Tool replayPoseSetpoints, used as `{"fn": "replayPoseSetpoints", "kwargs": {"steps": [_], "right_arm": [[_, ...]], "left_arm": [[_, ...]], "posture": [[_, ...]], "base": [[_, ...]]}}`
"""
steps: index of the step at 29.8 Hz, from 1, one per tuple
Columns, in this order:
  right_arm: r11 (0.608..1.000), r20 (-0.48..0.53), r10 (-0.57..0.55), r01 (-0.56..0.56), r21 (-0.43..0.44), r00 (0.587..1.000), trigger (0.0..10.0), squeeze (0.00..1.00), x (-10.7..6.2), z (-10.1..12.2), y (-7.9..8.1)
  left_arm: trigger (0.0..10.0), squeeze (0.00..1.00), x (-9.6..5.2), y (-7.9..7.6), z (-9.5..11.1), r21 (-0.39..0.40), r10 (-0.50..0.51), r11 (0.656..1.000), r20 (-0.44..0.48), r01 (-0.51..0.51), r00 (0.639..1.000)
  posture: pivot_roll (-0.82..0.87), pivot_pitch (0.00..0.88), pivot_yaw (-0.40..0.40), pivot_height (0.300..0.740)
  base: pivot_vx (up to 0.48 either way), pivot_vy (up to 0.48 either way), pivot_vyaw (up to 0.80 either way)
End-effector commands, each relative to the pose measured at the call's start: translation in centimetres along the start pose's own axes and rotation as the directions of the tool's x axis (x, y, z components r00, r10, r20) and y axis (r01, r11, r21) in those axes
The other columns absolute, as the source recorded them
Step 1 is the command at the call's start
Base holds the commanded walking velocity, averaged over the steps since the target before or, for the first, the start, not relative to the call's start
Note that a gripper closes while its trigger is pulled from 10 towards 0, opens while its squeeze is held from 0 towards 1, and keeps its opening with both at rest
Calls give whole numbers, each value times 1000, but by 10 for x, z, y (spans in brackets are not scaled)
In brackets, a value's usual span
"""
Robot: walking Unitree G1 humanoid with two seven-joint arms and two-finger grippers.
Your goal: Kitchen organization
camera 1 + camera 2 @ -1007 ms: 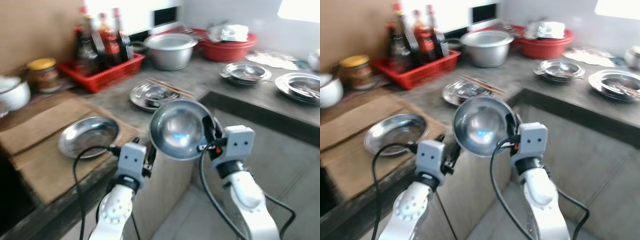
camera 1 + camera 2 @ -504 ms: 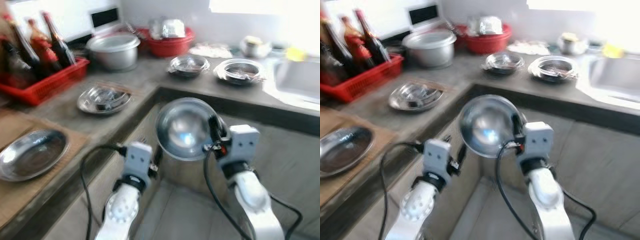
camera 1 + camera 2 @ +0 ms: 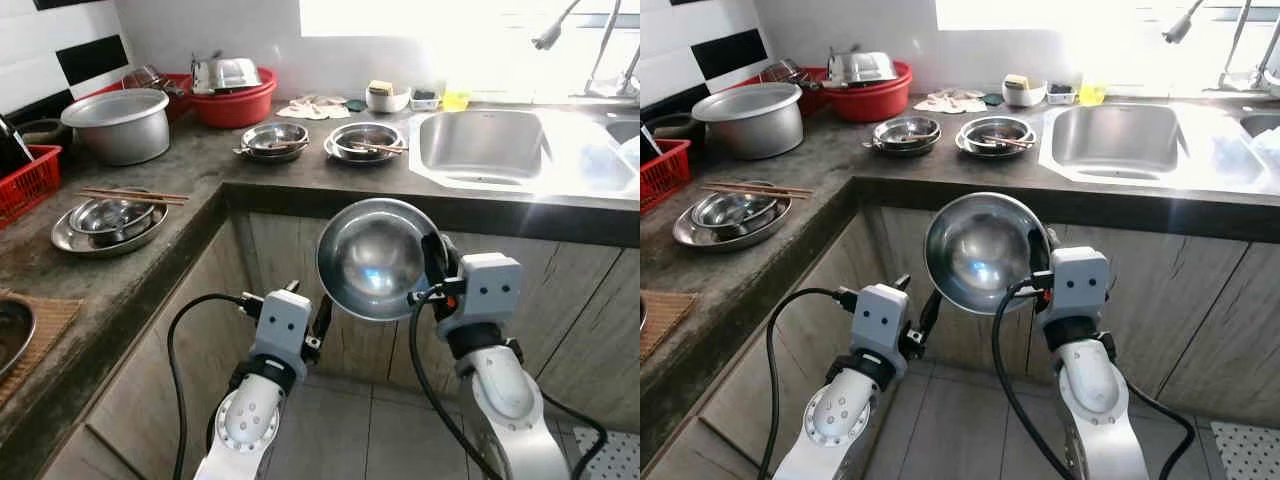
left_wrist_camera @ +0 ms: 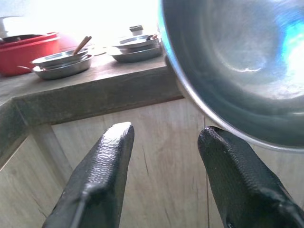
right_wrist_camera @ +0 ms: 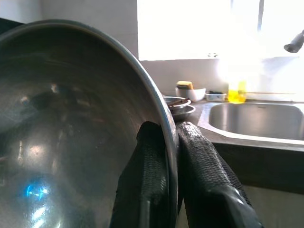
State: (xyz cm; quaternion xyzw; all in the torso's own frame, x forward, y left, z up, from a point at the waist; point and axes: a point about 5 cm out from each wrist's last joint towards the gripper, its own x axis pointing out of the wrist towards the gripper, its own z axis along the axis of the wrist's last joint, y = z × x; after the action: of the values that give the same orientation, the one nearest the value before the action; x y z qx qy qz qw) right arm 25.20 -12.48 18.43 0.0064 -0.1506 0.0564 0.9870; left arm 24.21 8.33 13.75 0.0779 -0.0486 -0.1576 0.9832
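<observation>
Grey counter (image 3: 300, 178) wraps the corner ahead of us, sink (image 3: 500, 145) set into it. Our right gripper (image 5: 167, 156) pinches the bowl (image 3: 372, 258) by its rim alone, tilted on edge in front of the counter; a jolt could let it pivot or slip. Our left gripper (image 4: 161, 161) hangs spread, empty, just beside the bowl.

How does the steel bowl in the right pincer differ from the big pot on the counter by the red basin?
The steel bowl is held off the counter, tipped on edge with its hollow facing the camera; the pot stands upright on the counter. The bowl is shallow and rounded; the pot is deep and straight-walled. The bowl is clamped by its rim in the right pincer; nothing touches the pot. Both are bare metal.
</observation>
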Motion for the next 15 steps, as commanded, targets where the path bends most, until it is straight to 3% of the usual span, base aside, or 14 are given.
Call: {"fn": "replayPoseSetpoints", "kwargs": {"steps": [1, 3, 9, 15], "right_arm": [[1000, 27, 11, -11, 5, 1000, 10000, 0, 3, 6, 2], [1000, 19, 11, -11, 7, 1000, 10000, 0, 3, 5, 2], [1000, 18, 16, -16, -1, 1000, 10000, 0, 4, 5, 3], [1000, 27, 17, -17, -18, 999, 10000, 0, 6, 6, 2]], "left_arm": [[10000, 0, 0, -2, 4, 1, -9, 1000, 19, 9, 1000], [10000, 0, 0, -2, 4, 1, -10, 1000, 19, 10, 1000], [10000, 0, 0, -2, 4, 0, -17, 1000, 22, 17, 1000], [10000, 0, 1, -2, 4, -6, -17, 1000, 23, 17, 1000]], "posture": [[19, 4, 14, 740], [20, 4, 13, 740], [16, 0, 18, 740], [15, 0, 17, 740]], "base": [[0, -431, 0], [0, -428, 0], [84, -416, -784], [314, -359, 0]]}}
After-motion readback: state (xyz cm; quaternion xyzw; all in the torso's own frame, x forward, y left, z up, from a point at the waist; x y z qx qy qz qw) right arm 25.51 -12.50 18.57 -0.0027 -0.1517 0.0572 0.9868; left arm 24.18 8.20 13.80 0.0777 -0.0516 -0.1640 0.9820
